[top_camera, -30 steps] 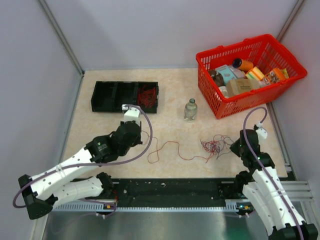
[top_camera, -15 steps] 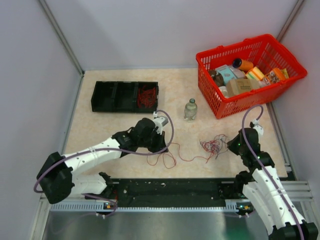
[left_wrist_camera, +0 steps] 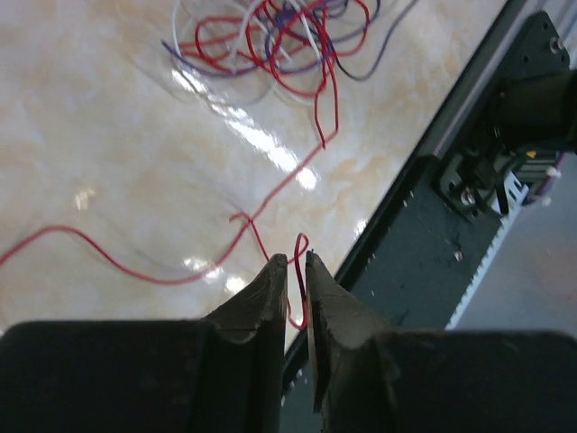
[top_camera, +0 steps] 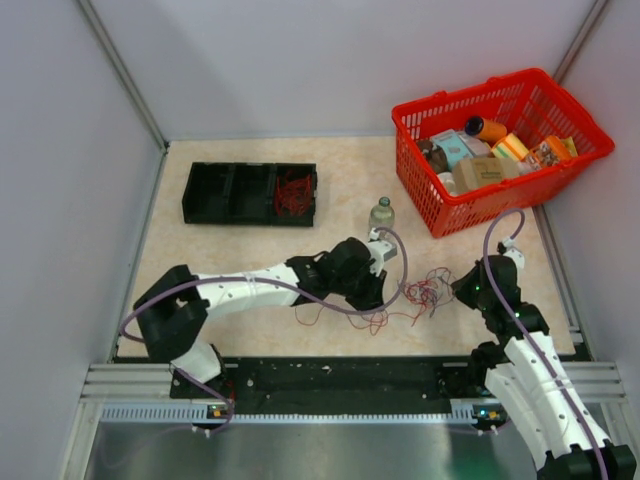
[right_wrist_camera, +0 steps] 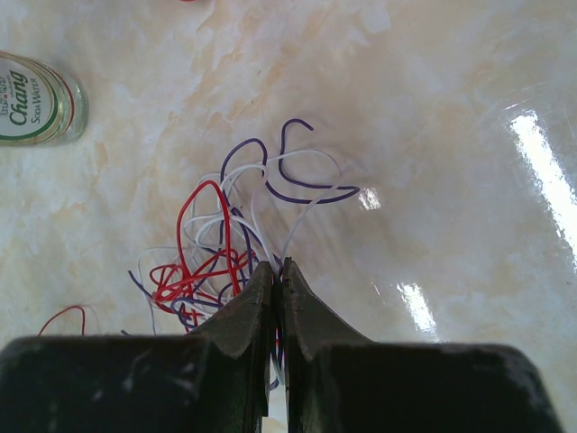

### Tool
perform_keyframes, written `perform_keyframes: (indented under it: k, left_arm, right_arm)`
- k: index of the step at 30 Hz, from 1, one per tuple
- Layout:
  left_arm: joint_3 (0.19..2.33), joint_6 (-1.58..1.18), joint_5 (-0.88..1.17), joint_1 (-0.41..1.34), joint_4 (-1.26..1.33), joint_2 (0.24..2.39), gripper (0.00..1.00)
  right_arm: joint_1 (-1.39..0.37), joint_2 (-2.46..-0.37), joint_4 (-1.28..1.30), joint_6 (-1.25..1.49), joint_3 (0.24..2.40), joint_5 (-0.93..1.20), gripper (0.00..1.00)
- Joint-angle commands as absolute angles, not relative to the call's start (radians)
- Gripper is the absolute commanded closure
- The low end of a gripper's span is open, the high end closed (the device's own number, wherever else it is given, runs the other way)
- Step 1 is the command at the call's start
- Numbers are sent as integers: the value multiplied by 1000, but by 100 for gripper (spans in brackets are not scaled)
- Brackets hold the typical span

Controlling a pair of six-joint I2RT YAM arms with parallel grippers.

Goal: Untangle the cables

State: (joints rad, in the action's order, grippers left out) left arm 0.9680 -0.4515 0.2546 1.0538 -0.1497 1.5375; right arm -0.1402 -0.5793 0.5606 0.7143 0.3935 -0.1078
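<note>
**Two grippers on one knot: where this pull may be going wrong**

I am working with my right gripper clenched and my left slightly open. My left gripper (left_wrist_camera: 296,262) has the long thin red cable (left_wrist_camera: 135,266) loosely between its fingertips at a small kink, on the near side of the small clear glass bottle (top_camera: 381,217). My right gripper (right_wrist_camera: 278,266) is clamping several strands at the right edge of the tangled bunch of red, white and dark blue-grey cables (right_wrist_camera: 225,262). That bunch is lying on the pale marbled surface (top_camera: 340,170), nearer my bases than the bottle and to its right.

The red cable is running straight into that bunch, so I am judging that drawing the two apart may be cinching the knot rather than opening it. The red cable is sitting only loosely between my left fingertips, and it may be slipping free under tension. My right gripper seems to be holding more than one strand, so the whole bunch may be dragging along as one. My left arm is reaching across just in front of the bottle, and a sweep or a taut cable could be tipping it over.

The bottle's label is reading "Chang", with a smaller line below that looks like "Soda Water". The cartons in the red plastic basket (top_camera: 470,212), behind and right of the bottle, are showing print too small to read.
</note>
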Motion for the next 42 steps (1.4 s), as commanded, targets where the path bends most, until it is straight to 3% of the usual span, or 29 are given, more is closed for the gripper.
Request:
perform_keyframes:
  k: [1, 4, 8, 10, 25, 37, 42]
  left_arm:
    - [1097, -400, 195, 1060, -112, 1669, 82]
    - [1150, -368, 189, 1084, -129, 1732, 77]
    - [1189, -330, 218, 1104, -136, 1782, 61]
    - [1198, -333, 221, 1109, -140, 1804, 61]
    - [1351, -331, 22, 1180, -311, 1927, 64]
    - [1394, -324, -41, 1195, -376, 1970, 78]
    - [1335, -307, 26, 1201, -325, 1916, 58]
  right_arm:
    - [-129, -574, 515, 695, 413, -104, 99]
    - [-127, -574, 515, 695, 410, -103, 99]
    - [-129, -572, 515, 692, 407, -104, 99]
    - [-129, -574, 515, 689, 407, -106, 99]
    - [-129, -566, 515, 692, 411, -86, 99]
    - [-129, -569, 515, 695, 410, -94, 99]
    - [-127, -568, 515, 692, 411, -87, 99]
